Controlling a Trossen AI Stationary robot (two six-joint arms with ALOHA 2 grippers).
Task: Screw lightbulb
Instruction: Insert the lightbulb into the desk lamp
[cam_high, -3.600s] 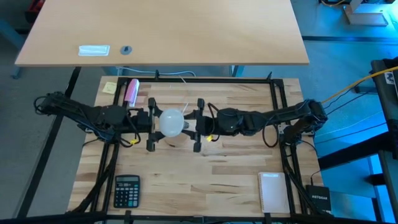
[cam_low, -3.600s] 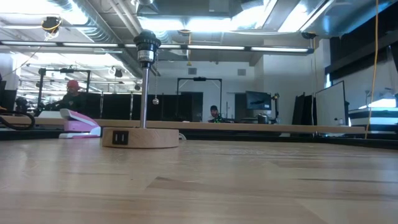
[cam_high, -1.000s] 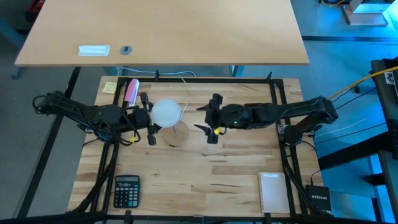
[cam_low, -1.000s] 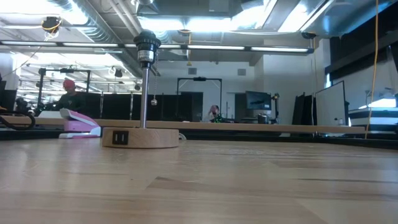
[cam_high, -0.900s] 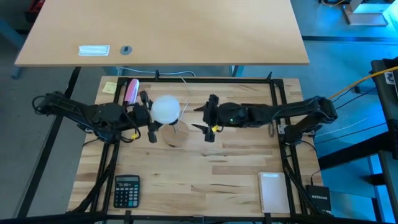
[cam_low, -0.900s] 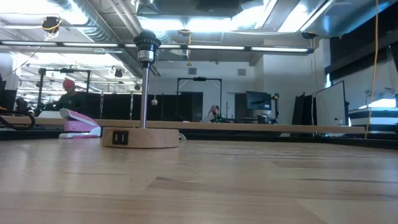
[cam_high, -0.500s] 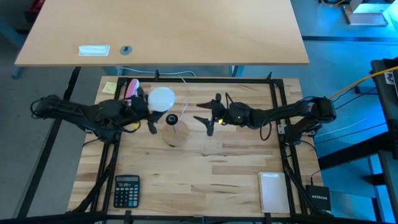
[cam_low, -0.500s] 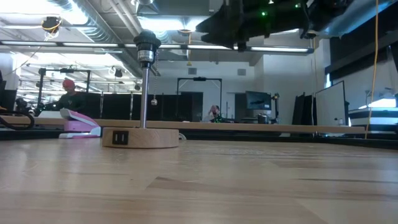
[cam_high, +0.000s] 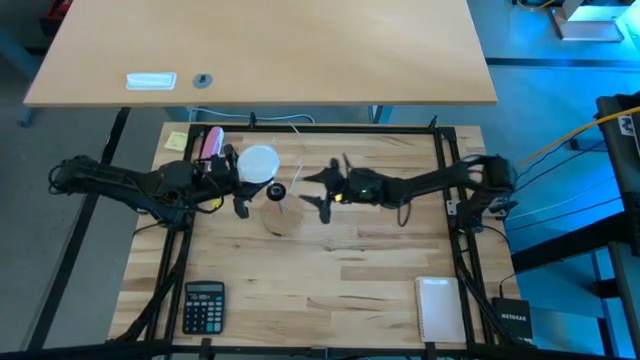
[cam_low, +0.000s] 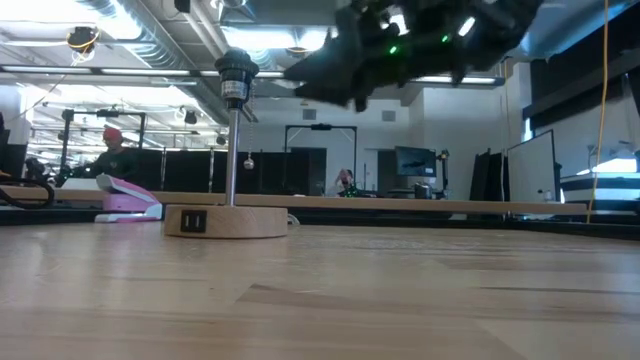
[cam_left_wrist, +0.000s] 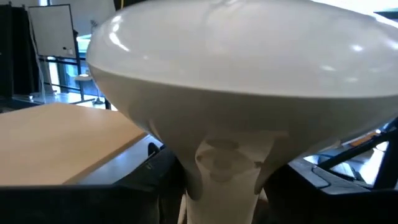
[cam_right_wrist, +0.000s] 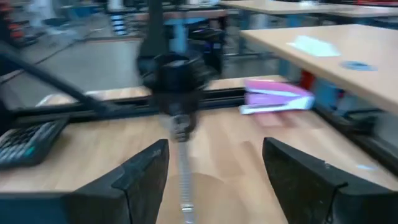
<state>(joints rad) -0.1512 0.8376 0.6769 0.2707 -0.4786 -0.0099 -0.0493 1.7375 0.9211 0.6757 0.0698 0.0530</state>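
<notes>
The small white lightbulb with a round frosted globe (cam_high: 259, 161) sits in the left gripper (cam_high: 230, 180), whose fingers are clamped on its narrow neck. In the left wrist view the globe (cam_left_wrist: 249, 81) fills the picture, tapering to the pale base between the fingers. Its long axis appears roughly vertical, globe up and base down, though the overhead view shows only the globe top.

The bulb is held off to one side of the black socket (cam_high: 276, 190) on its thin metal post, above the round wooden disc base (cam_high: 283, 216); bulb and socket are apart, not aligned. In the low view the socket (cam_low: 235, 75) stands bare on top of the post.

The right gripper (cam_high: 318, 190) hangs just on the far side of the socket from the bulb, fingers spread apart and holding nothing. In the right wrist view the socket (cam_right_wrist: 177, 74) lies ahead between the two open fingers (cam_right_wrist: 140, 180), blurred. In the low view the right arm (cam_low: 410, 45) shows blurred above the table.

Against the frame 3.6 s ago: then the bulb was over the socket with both grippers close around it. Now the bulb has shifted toward the left arm's side and toward the pink stapler (cam_high: 210, 143), the socket is uncovered, and the right gripper has let go.
</notes>
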